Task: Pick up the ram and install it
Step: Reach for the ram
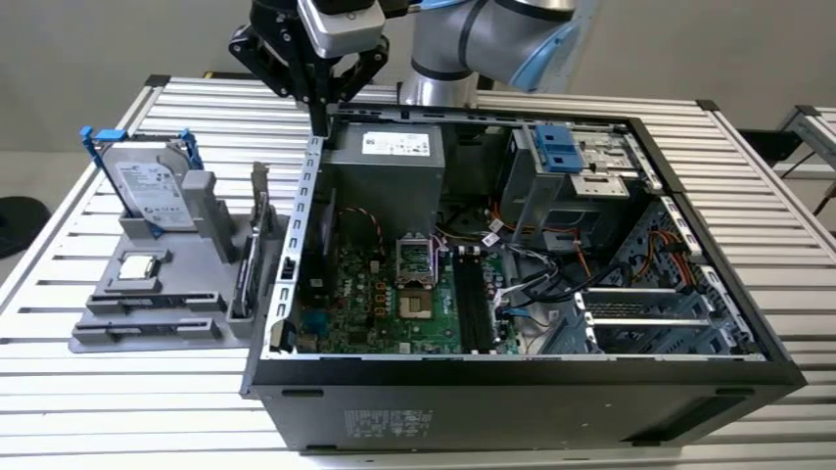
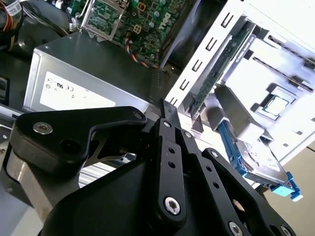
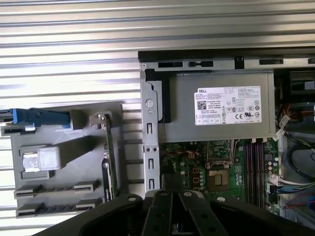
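My gripper [image 1: 317, 122] hangs above the open computer case [image 1: 281, 294], over the back corner on the exterior view's left, beside the grey power supply [image 1: 386, 162]. Its black fingers [image 2: 165, 110] meet in a thin tip with nothing between them. In the first wrist view the gripper [image 3: 170, 186] sits over the case wall. A thin green board [image 3: 111, 167] stands on edge in the grey holder [image 1: 144, 323], close to the case, with a metal bracket [image 3: 101, 119] at one end. The same board [image 2: 221, 64] appears in the second wrist view. I cannot tell the ram apart from it.
The holder also carries a silver hard drive in a blue frame [image 1: 147, 191], a small square chip [image 1: 141, 266] and two rows of low slots [image 1: 144, 305]. Inside the case are the motherboard [image 1: 379, 294], long black memory slots [image 1: 473, 304] and cables [image 1: 549, 264]. The table is slatted metal [image 1: 131, 411].
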Controlling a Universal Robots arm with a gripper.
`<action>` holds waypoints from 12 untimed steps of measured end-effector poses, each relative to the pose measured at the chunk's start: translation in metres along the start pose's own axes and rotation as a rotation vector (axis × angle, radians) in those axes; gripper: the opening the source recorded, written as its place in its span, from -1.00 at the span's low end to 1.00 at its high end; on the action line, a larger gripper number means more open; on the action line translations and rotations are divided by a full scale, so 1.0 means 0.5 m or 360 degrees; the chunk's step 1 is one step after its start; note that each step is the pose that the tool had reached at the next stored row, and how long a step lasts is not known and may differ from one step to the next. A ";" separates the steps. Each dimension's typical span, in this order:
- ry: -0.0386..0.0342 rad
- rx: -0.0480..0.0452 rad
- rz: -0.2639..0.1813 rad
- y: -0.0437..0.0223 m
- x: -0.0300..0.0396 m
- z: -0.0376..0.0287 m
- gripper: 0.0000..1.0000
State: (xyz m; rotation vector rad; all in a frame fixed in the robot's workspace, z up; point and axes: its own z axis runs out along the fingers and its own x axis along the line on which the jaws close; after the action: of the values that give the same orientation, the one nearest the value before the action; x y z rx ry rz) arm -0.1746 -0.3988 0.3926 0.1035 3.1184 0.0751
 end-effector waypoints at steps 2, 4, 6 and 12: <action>0.0000 0.0000 0.0000 0.000 0.004 0.000 -1.00; 0.0000 0.0000 0.0000 -0.001 0.008 0.000 -1.00; 0.0000 0.0000 -0.0001 -0.001 0.011 0.000 -1.00; 0.0000 0.0000 -0.0001 -0.001 0.022 0.000 -1.00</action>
State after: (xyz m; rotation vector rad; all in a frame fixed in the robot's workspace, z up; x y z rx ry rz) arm -0.1857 -0.3988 0.3926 0.1023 3.1184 0.0751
